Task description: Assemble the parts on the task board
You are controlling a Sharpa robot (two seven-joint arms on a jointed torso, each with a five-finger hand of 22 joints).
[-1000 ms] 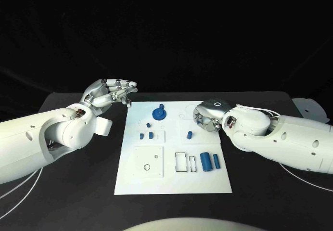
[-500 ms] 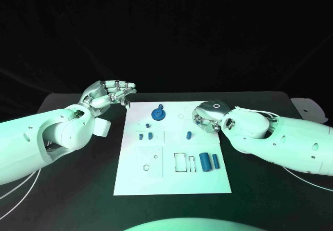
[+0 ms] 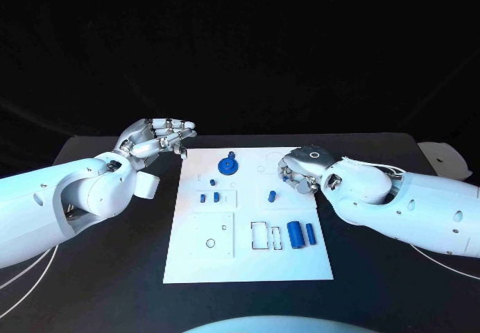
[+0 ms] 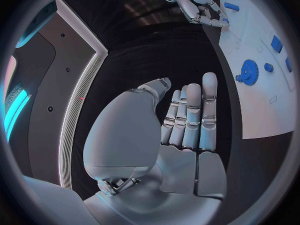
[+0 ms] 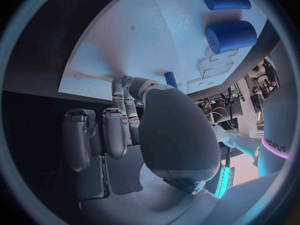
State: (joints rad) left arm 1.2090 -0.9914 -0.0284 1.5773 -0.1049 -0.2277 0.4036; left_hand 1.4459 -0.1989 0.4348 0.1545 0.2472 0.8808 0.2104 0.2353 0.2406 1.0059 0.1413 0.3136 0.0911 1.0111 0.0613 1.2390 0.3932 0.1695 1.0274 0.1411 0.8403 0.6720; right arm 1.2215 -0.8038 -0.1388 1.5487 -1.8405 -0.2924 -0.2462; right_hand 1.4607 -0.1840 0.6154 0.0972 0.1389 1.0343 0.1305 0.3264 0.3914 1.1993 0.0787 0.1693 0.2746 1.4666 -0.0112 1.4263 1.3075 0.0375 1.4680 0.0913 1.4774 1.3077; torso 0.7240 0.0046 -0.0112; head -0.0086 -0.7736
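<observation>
The task board (image 3: 250, 215) lies flat in the middle of the black table (image 3: 90, 263), its blue parts scattered across it: a gear (image 3: 229, 165) near the far edge, a small peg (image 3: 272, 195) mid-board, and a thick cylinder (image 3: 295, 232) beside a slimmer one (image 3: 311, 232). The right hand (image 3: 298, 170) hangs over the board's far right edge, fingers curled — on what, if anything, I can't tell. The left hand (image 3: 155, 139) sits off the board's far left corner, fingers close together, holding nothing. These parts look light, stiff and smooth — likely slippery; pinch the peg across its sides.
</observation>
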